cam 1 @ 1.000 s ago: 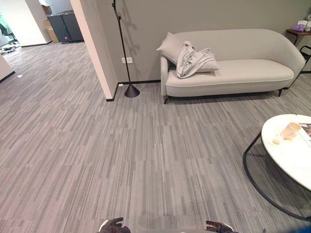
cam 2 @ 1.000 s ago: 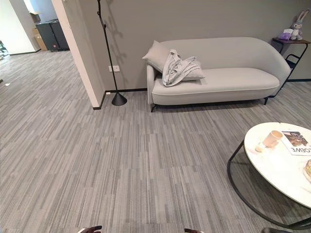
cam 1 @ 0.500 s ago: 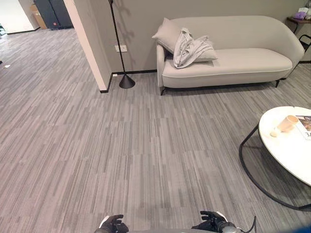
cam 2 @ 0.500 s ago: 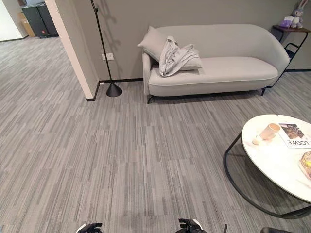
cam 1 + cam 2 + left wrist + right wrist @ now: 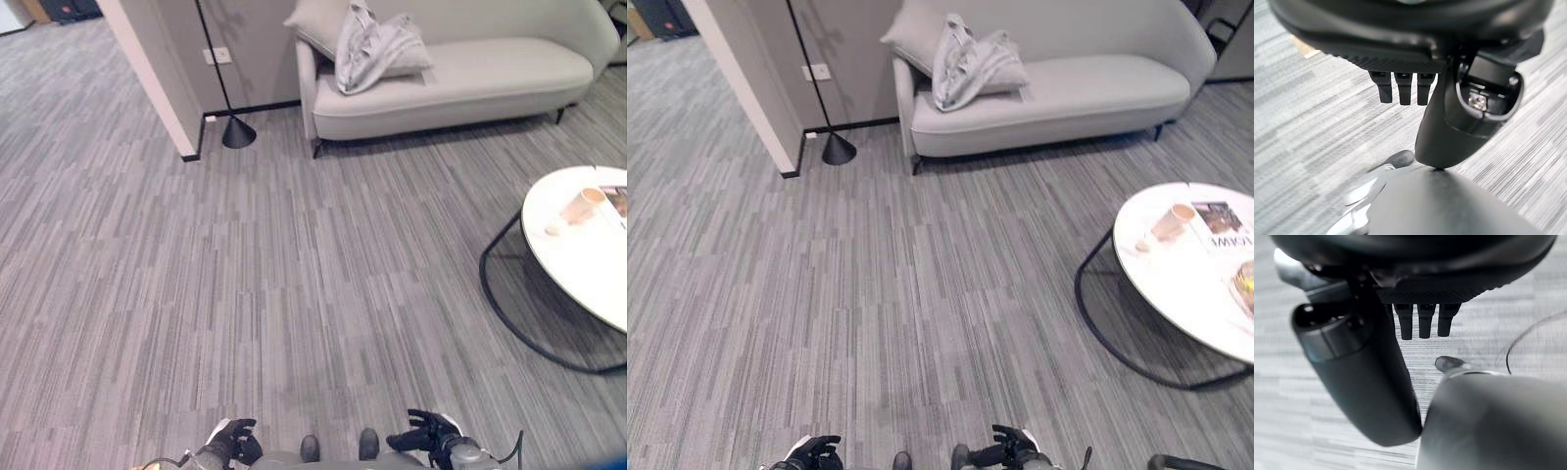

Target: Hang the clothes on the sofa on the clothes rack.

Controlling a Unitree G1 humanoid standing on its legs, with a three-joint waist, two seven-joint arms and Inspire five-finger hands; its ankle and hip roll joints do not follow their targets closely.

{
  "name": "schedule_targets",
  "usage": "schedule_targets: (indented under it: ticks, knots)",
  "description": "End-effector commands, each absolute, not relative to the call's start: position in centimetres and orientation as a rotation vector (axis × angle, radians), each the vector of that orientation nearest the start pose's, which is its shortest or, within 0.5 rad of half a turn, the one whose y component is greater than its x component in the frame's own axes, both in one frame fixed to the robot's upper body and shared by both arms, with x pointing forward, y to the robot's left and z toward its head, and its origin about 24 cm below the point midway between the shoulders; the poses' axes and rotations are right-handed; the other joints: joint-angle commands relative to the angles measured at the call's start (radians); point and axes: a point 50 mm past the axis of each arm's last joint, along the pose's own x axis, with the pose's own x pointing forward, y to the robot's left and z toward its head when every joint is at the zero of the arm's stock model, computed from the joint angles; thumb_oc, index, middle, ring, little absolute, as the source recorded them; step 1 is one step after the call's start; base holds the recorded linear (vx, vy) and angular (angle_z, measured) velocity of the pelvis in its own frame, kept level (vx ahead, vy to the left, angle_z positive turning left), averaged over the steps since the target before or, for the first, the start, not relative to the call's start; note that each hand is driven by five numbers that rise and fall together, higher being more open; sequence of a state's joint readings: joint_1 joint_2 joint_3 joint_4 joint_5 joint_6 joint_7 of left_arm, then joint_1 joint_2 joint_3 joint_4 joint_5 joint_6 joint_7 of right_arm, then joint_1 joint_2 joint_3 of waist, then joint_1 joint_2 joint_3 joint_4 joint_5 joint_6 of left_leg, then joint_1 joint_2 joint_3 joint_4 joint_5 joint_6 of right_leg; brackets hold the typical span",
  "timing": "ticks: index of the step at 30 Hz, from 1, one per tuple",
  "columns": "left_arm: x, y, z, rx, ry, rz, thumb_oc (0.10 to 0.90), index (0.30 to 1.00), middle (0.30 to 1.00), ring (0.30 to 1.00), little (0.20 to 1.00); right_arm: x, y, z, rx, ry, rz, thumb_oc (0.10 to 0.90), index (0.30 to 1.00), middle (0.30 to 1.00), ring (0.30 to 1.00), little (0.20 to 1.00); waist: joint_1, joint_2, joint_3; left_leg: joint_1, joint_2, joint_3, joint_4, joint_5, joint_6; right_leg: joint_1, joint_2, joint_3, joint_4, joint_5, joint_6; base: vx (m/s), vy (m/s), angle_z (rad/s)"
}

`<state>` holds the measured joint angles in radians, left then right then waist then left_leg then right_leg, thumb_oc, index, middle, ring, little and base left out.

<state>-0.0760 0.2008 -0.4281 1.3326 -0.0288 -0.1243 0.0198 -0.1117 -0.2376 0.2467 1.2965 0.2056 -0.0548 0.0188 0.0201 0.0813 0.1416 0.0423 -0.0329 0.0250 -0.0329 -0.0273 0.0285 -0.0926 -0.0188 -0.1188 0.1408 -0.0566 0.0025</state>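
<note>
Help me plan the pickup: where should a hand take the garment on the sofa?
Grip the bunched upper fold of the grey garment, probably coming from the sofa's open front: it is draped over the cushion, standing proud there.

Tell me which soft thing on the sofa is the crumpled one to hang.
The grey clothes, heaped in folds at the sofa's left end. They lean against the smooth, plump cushion behind them, which stays put.

Clothes (image 5: 367, 44) lie on the sofa's (image 5: 470, 83) left end; clothes rack (image 5: 223, 83) stands left of it; round table (image 5: 588, 259) right.
</note>
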Motion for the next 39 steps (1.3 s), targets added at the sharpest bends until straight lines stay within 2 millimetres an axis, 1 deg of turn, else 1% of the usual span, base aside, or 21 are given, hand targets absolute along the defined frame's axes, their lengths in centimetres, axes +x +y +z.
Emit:
schedule_targets:
  ticks: [1, 2, 4, 7, 8, 12, 17, 19, 20, 21, 22, 26, 28, 29, 30, 33, 34, 35, 36, 38, 39]
  knots:
    - [8.8, 17.8, -17.2, 0.442, 1.199, -0.338, 0.800, 0.900, 0.900, 0.900, 0.900, 8.4, -21.4, -16.9, -0.233, 1.294, 0.042, 0.800, 0.900, 0.900, 0.900, 0.900, -0.013, -0.014, 0.020, 0.000, -0.053, -0.090, -0.054, 0.001, 0.041, -0.073, -0.121, 0.043, 0.270, 0.049, 0.108, 0.00, 0.078, -0.05]
    - [9.1, 17.8, -17.1, 0.442, 1.191, -0.345, 0.800, 0.900, 0.900, 0.900, 0.900, 8.6, -21.3, -16.8, -0.253, 1.284, 0.061, 0.800, 0.900, 0.900, 0.900, 0.900, -0.019, -0.014, 0.042, 0.027, -0.046, -0.072, -0.054, -0.007, 0.052, -0.137, -0.134, 0.050, 0.406, 0.108, 0.115, 0.03, 0.079, -0.21]
    - [9.4, 17.4, -17.0, 0.459, 1.178, -0.381, 0.800, 0.900, 0.900, 0.900, 0.900, 8.3, -21.5, -16.9, -0.259, 1.290, 0.057, 0.800, 0.900, 0.900, 0.900, 0.900, -0.024, -0.009, 0.044, 0.047, -0.029, -0.062, -0.054, -0.019, 0.050, -0.188, -0.150, 0.036, 0.455, 0.112, 0.113, 0.11, -0.001, -0.22]
    - [9.8, 17.3, -17.0, 0.493, 1.162, -0.412, 0.800, 0.900, 0.900, 0.900, 0.900, 7.8, -21.9, -16.9, -0.247, 1.311, 0.037, 0.800, 0.900, 0.900, 0.900, 0.900, -0.038, -0.012, 0.038, 0.069, -0.020, -0.053, -0.054, -0.041, 0.037, -0.199, -0.134, 0.013, 0.357, 0.082, 0.105, 0.19, -0.097, -0.16]
    - [10.6, 17.3, -16.8, 0.531, 1.134, -0.443, 0.800, 0.900, 0.900, 0.900, 0.900, 7.5, -22.4, -16.9, -0.250, 1.331, 0.024, 0.800, 0.900, 0.900, 0.900, 0.900, -0.050, -0.025, 0.031, 0.087, -0.020, -0.053, -0.054, -0.068, 0.026, -0.203, -0.128, -0.004, 0.204, 0.084, 0.111, 0.26, -0.192, -0.11]
    - [11.8, 17.0, -16.4, 0.533, 1.088, -0.443, 0.800, 0.900, 0.900, 0.900, 0.900, 6.5, -23.1, -16.9, -0.235, 1.394, -0.008, 0.800, 0.900, 0.900, 0.900, 0.900, -0.067, -0.028, 0.029, 0.141, 0.024, -0.066, -0.054, -0.123, -0.011, -0.248, -0.176, 0.037, -0.107, 0.222, 0.164, 0.35, -0.212, -0.34]
    - [11.0, 17.5, -16.6, 0.522, 1.118, -0.431, 0.800, 0.900, 0.900, 0.900, 0.900, 3.9, -22.5, -17.3, -0.150, 1.468, -0.046, 0.800, 0.900, 0.900, 0.900, 0.900, -0.087, -0.017, 0.013, 0.218, 0.108, -0.132, -0.054, -0.161, -0.071, -0.277, -0.252, 0.118, -0.182, 0.295, 0.206, 0.46, -0.203, 0.00]
    - [10.5, 17.8, -16.8, 0.506, 1.143, -0.405, 0.800, 0.900, 0.900, 0.900, 0.900, 3.7, -22.4, -17.4, -0.154, 1.476, -0.041, 0.800, 0.900, 0.900, 0.900, 0.900, -0.084, -0.025, 0.001, 0.226, 0.123, -0.145, -0.054, -0.165, -0.087, -0.249, -0.262, 0.087, -0.207, 0.307, 0.214, 0.52, -0.338, 0.32]
    - [9.4, 18.9, -16.9, 0.494, 1.191, -0.359, 0.800, 0.900, 0.900, 0.900, 0.900, 4.4, -22.3, -17.3, -0.189, 1.452, -0.006, 0.800, 0.900, 0.900, 0.900, 0.900, -0.067, -0.048, -0.028, 0.228, 0.180, -0.138, -0.054, -0.141, -0.121, -0.216, -0.261, 0.001, -0.204, 0.322, 0.225, 0.50, -0.454, 0.27]
    - [9.1, 19.6, -16.9, 0.469, 1.203, -0.286, 0.800, 0.900, 0.900, 0.900, 0.900, 4.9, -22.3, -17.3, -0.246, 1.433, 0.034, 0.800, 0.900, 0.900, 0.900, 0.900, -0.062, -0.031, -0.044, 0.215, 0.251, -0.145, -0.054, -0.069, -0.147, -0.205, -0.222, -0.007, -0.204, 0.315, 0.216, 0.50, -0.456, 0.35]
    - [9.1, 19.7, -16.9, 0.469, 1.203, -0.285, 0.800, 0.900, 0.900, 0.900, 0.900, 4.9, -22.3, -17.3, -0.246, 1.433, 0.035, 0.800, 0.900, 0.900, 0.900, 0.900, -0.065, -0.033, -0.047, 0.211, 0.249, -0.148, -0.054, -0.067, -0.147, -0.207, -0.225, -0.009, -0.205, 0.316, 0.216, 0.31, -0.300, 0.67]
    - [9.8, 20.1, -16.6, 0.448, 1.159, -0.224, 0.800, 0.900, 0.900, 0.900, 0.900, 8.5, -23.7, -16.4, -0.284, 1.304, -0.008, 0.800, 0.900, 0.900, 0.900, 0.900, -0.030, -0.018, -0.080, 0.139, 0.389, -0.170, 0.043, 0.210, -0.189, -0.112, -0.118, -0.054, -0.228, 0.252, 0.152, 0.51, -0.387, 0.39]
    - [10.2, 20.2, -16.5, 0.469, 1.146, -0.236, 0.800, 0.900, 0.900, 0.900, 0.900, 9.3, -24.2, -16.1, -0.278, 1.279, -0.034, 0.800, 0.900, 0.900, 0.900, 0.900, -0.025, -0.022, -0.079, 0.114, 0.404, -0.159, 0.088, 0.241, -0.185, -0.089, -0.104, -0.060, -0.228, 0.233, 0.135, 0.32, -0.228, 0.24]
    - [11.8, 19.9, -16.0, 0.518, 1.078, -0.270, 0.800, 0.900, 0.900, 0.900, 0.900, 11.9, -25.1, -15.2, -0.326, 1.193, -0.063, 0.800, 0.900, 0.900, 0.900, 0.900, 0.001, -0.038, -0.056, 0.062, 0.424, -0.106, 0.180, 0.292, -0.149, -0.030, -0.091, -0.071, -0.228, 0.199, 0.104, 0.26, -0.189, 0.08]
    - [11.8, 19.9, -16.0, 0.519, 1.078, -0.270, 0.800, 0.900, 0.900, 0.900, 0.900, 11.9, -25.0, -15.2, -0.326, 1.193, -0.063, 0.800, 0.900, 0.900, 0.900, 0.900, -0.001, -0.041, -0.057, 0.060, 0.421, -0.108, 0.178, 0.296, -0.149, -0.032, -0.094, -0.073, -0.228, 0.200, 0.104, 0.45, -0.323, 0.08]
    - [14.8, 18.7, -14.9, 0.559, 0.932, -0.323, 0.800, 0.900, 0.900, 0.900, 0.900, 15.5, -24.9, -14.0, -0.459, 1.100, 0.003, 0.800, 0.900, 0.900, 0.900, 0.900, 0.084, -0.080, -0.017, -0.048, 0.201, -0.195, 0.233, 0.063, -0.088, 0.030, -0.103, -0.060, -0.228, 0.141, 0.098, 0.30, -0.197, 0.00]
    - [14.8, 18.7, -14.9, 0.560, 0.932, -0.322, 0.800, 0.900, 0.900, 0.900, 0.900, 15.5, -24.9, -14.0, -0.459, 1.099, 0.003, 0.800, 0.900, 0.900, 0.900, 0.900, 0.081, -0.083, -0.018, -0.054, 0.197, -0.197, 0.235, 0.065, -0.087, 0.027, -0.107, -0.061, -0.228, 0.142, 0.099, 0.28, -0.144, 0.04]
    - [15.0, 18.9, -14.8, 0.514, 0.926, -0.279, 0.800, 0.900, 0.900, 0.900, 0.900, 15.9, -24.8, -13.9, -0.475, 1.093, 0.010, 0.800, 0.900, 0.900, 0.900, 0.900, 0.107, -0.084, -0.010, -0.101, 0.114, -0.167, 0.167, -0.023, -0.069, 0.056, -0.107, -0.085, -0.228, 0.098, 0.097, 0.16, -0.063, 0.11]
    - [15.0, 18.9, -14.8, 0.515, 0.926, -0.278, 0.800, 0.900, 0.900, 0.900, 0.900, 15.9, -24.8, -13.8, -0.474, 1.093, 0.011, 0.800, 0.900, 0.900, 0.900, 0.900, 0.105, -0.087, -0.013, -0.106, 0.110, -0.169, 0.165, -0.017, -0.068, 0.051, -0.112, -0.087, -0.228, 0.099, 0.098, 0.37, -0.094, 0.40]
    - [13.2, 19.8, -15.5, 0.427, 1.015, -0.179, 0.800, 0.900, 0.900, 0.900, 0.900, 15.2, -24.2, -14.3, -0.464, 1.115, 0.014, 0.800, 0.900, 0.900, 0.900, 0.900, 0.163, -0.054, -0.017, -0.221, -0.042, -0.120, 0.027, 0.095, -0.026, 0.114, -0.048, -0.098, -0.228, 0.047, 0.080, 0.33, -0.033, 0.59]
    - [13.2, 19.8, -15.5, 0.427, 1.015, -0.179, 0.800, 0.900, 0.900, 0.900, 0.900, 15.2, -24.2, -14.3, -0.464, 1.115, 0.014, 0.800, 0.900, 0.900, 0.900, 0.900, 0.163, -0.054, -0.020, -0.224, -0.042, -0.121, 0.024, 0.099, -0.026, 0.110, -0.049, -0.098, -0.228, 0.048, 0.080, 0.31, -0.019, 0.82]
